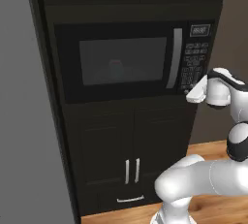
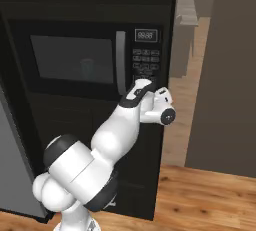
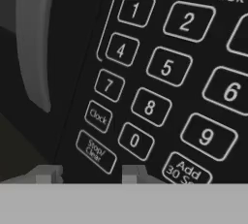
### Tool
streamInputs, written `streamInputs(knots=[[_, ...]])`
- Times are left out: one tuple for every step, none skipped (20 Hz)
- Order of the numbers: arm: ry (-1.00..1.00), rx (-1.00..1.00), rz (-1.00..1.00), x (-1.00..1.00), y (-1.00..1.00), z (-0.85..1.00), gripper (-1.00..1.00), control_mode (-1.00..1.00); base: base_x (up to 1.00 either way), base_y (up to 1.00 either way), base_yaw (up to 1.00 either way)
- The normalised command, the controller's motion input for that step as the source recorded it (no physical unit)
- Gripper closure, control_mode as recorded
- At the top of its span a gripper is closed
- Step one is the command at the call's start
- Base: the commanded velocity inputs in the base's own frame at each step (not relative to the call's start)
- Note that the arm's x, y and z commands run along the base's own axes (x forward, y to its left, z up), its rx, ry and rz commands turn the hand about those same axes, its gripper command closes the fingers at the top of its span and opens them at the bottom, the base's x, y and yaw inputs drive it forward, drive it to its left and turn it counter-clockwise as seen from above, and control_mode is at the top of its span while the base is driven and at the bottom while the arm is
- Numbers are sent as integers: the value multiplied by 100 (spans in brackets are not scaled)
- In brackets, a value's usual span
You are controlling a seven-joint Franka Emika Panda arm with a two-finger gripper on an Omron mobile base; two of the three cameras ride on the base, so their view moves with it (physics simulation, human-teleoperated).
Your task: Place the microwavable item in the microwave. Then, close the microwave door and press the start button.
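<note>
Nearest the camera, the pincer sits right up against the keypad panel, its two finger tips a moderate gap apart with nothing between them, so partly closed and gripping nothing. In the hand view they frame the bottom row: the Stop/Clear key lies just above the gap, the 0 key and the Add 30 Sec key to one side. No start key is legible in this close view.

That is the main risk, as I judge it: with the tips so close to Stop/Clear, a slightly misaimed push would cancel rather than start, or a half-spread finger could catch two keys at once. Narrowing the tips first and aiming one at the right key would help.

Just beside the keypad stands the long silver bar handle of the microwave door, which looks shut flush. Through its dark glass a faint shape shows, probably the teal mug on the turntable, though it is too dim to be sure.

The microwave is built into dark cabinetry, with cabinet doors below carrying short silver handles. A grey panel rises at the left. Nothing stands between the hand and the keys.
</note>
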Motion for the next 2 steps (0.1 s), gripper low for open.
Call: streamInputs(knots=[[0,0,0,0,0,-6,-100,-100,0,0,0],[0,0,0,0,0,0,-100,-100,0,0,0]])
